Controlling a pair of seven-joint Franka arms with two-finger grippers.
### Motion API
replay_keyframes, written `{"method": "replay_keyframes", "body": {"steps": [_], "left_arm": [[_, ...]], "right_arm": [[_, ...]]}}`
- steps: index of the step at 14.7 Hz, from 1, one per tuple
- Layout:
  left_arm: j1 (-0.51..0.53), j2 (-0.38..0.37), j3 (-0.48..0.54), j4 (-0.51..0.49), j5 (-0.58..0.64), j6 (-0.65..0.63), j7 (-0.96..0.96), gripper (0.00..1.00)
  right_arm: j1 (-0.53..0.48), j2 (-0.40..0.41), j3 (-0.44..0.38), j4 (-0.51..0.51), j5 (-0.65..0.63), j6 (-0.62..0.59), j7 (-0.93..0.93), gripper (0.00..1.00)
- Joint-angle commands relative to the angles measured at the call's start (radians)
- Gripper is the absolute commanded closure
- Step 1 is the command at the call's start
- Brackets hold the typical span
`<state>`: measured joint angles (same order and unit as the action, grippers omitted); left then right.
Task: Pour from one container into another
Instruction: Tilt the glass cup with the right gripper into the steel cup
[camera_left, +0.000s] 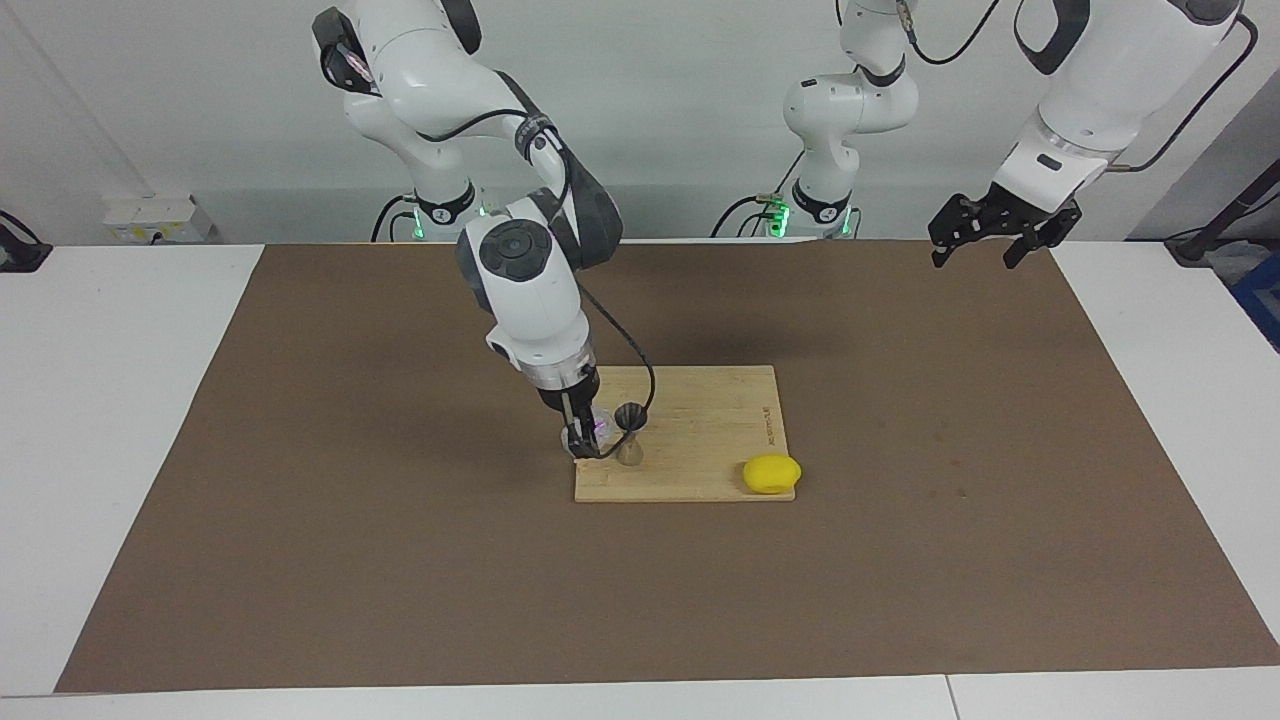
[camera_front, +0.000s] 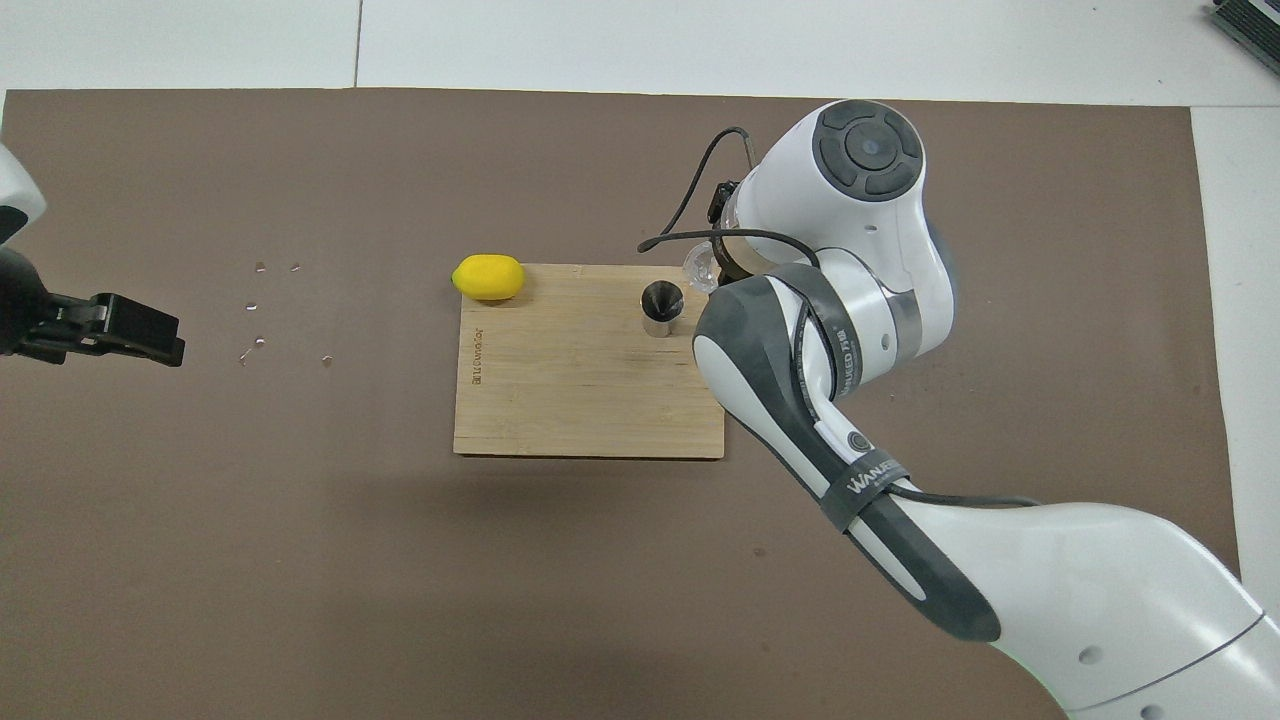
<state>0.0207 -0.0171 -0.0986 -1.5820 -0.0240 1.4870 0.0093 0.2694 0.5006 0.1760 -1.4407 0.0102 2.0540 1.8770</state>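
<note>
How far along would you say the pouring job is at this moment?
Done: the right hand has picked up the tumbler and brought it beside the jigger on the board. In hand: the tumbler is held close to the jigger's mouth. Whether anything has been poured cannot be seen. The left hand waits open.

From my overhead feed the right arm's wrist covers the right gripper (camera_left: 585, 440) and all but a sliver of the glass tumbler (camera_front: 699, 268), so I can't read how far the glass is tipped or whether anything is leaving it. In the facing feed the tumbler (camera_left: 600, 428) is a small clear blur touching the jigger (camera_left: 630, 433), too small to show contents or a gap between them. The left arm (camera_front: 130, 332) is cut off behind its gripper by the overhead frame's edge.
</note>
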Motion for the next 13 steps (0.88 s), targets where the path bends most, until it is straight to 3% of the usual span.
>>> {"method": "replay_keyframes", "body": {"steps": [1, 13], "left_arm": [[0.011, -0.029, -0.006, -0.032, 0.003, 0.016, 0.008, 0.00], [0.011, -0.029, -0.006, -0.032, 0.003, 0.012, 0.008, 0.00]], "right_arm": [[0.004, -0.004, 0.006, 0.019, -0.032, -0.028, 0.021, 1.00], [0.082, -0.016, 0.007, 0.013, -0.170, -0.058, 0.021, 1.00]]}}
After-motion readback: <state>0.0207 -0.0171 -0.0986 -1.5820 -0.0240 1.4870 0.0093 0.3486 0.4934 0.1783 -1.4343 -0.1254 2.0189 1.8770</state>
